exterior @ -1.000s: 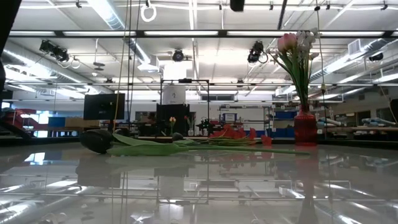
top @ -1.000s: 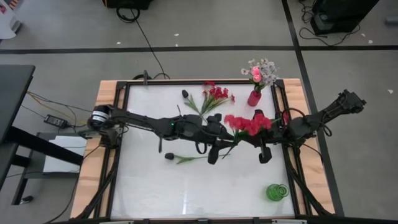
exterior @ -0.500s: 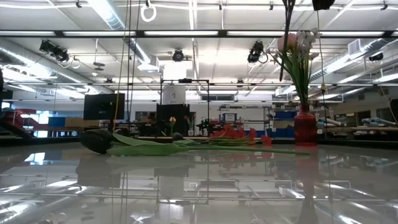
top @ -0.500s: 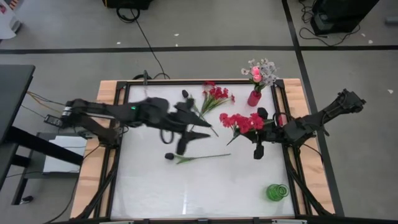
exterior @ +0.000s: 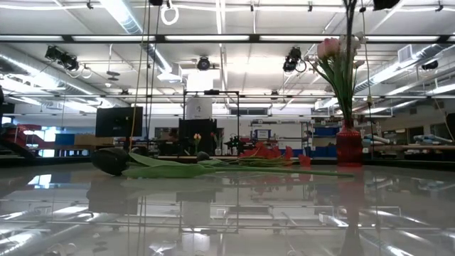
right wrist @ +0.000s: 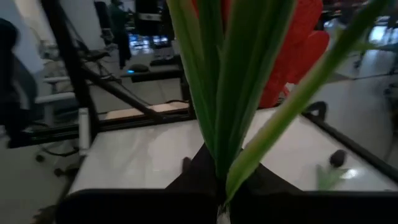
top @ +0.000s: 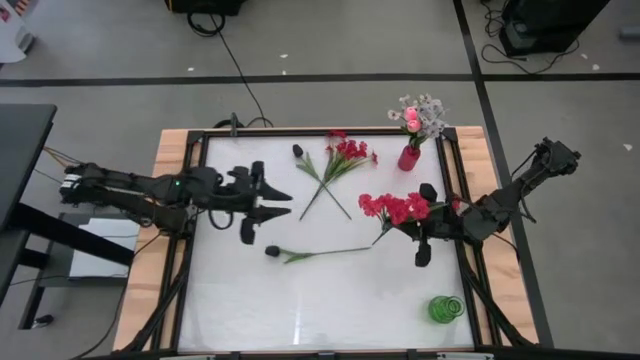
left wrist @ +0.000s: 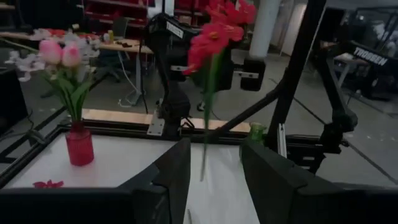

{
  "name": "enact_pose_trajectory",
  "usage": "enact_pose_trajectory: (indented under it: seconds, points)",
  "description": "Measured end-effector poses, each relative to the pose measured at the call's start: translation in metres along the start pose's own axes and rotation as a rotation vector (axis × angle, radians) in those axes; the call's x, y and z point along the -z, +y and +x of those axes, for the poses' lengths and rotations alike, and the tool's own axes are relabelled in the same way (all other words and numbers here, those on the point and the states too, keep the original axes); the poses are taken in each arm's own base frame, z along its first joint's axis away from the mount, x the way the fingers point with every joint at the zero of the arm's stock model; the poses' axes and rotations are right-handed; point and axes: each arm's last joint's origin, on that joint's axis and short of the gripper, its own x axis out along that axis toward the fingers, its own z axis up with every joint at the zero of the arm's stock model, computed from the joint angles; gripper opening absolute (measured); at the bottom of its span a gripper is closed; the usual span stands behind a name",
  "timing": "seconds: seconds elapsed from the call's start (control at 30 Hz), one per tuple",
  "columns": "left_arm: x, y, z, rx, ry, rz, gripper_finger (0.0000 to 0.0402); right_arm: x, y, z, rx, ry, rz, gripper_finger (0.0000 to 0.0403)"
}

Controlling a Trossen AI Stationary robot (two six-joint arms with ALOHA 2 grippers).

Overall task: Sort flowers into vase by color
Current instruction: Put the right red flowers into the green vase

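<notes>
My right gripper (top: pixel 416 228) hangs over the table's right part, shut on a red blossom spray (top: pixel 393 207), which also shows in the left wrist view (left wrist: pixel 219 32). My left gripper (top: pixel 276 201) stands open and holds nothing over the table's left part, well clear of that spray. A red vase (top: pixel 408 158) at the far right corner holds pink buds and white sprays (top: pixel 420 114). A second red spray (top: pixel 347 153) and a dark bud's stem (top: pixel 298 151) lie crossed at the far middle. Another dark-budded flower (top: pixel 272 252) lies flat at mid-table. My right gripper pinches the red spray's green stems (right wrist: pixel 219 177) between its two fingers, below the blossoms (right wrist: pixel 297 53). The fingers come about level from the table's right side. The spray is lifted clear and stands nearly upright, blossoms up, with its stem end (left wrist: pixel 202 174) hanging free.
A green vase (top: pixel 446 308) stands at the near right corner. A black frame rail (top: pixel 200 230) borders the white table top on all sides. Bare table top lies in the near left part.
My left gripper has drawn back from the red spray toward the table's left edge, staying level. The spray stays lifted in my right gripper, which has turned a little.
</notes>
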Motion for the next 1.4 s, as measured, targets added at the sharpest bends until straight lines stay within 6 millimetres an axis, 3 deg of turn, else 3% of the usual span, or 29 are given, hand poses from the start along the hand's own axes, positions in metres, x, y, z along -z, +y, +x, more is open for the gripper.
enact_pose_trajectory:
  seconds: [0.17,0.43,0.67,1.1,1.4]
  points:
    - [0.015,0.003,-0.015,-0.011,-0.006,0.0,0.0148,0.002,0.009,-0.008,-0.066,0.006,0.02,0.0013]
    - [0.014,0.003,-0.017,-0.011,-0.01,-0.006,0.0148,-0.004,0.012,-0.022,-0.223,0.0,0.005,0.0013]
    - [0.014,0.003,-0.017,-0.01,-0.012,-0.007,0.0148,-0.016,-0.002,-0.047,-0.48,0.021,0.131,0.0013]
    - [0.014,0.003,-0.017,-0.009,-0.011,-0.009,0.0148,-0.017,-0.028,-0.097,-1.027,0.197,0.202,0.0013]
    - [0.014,0.003,-0.017,-0.008,-0.01,-0.009,0.0148,-0.013,-0.028,-0.097,-1.061,0.18,0.071,0.0013]
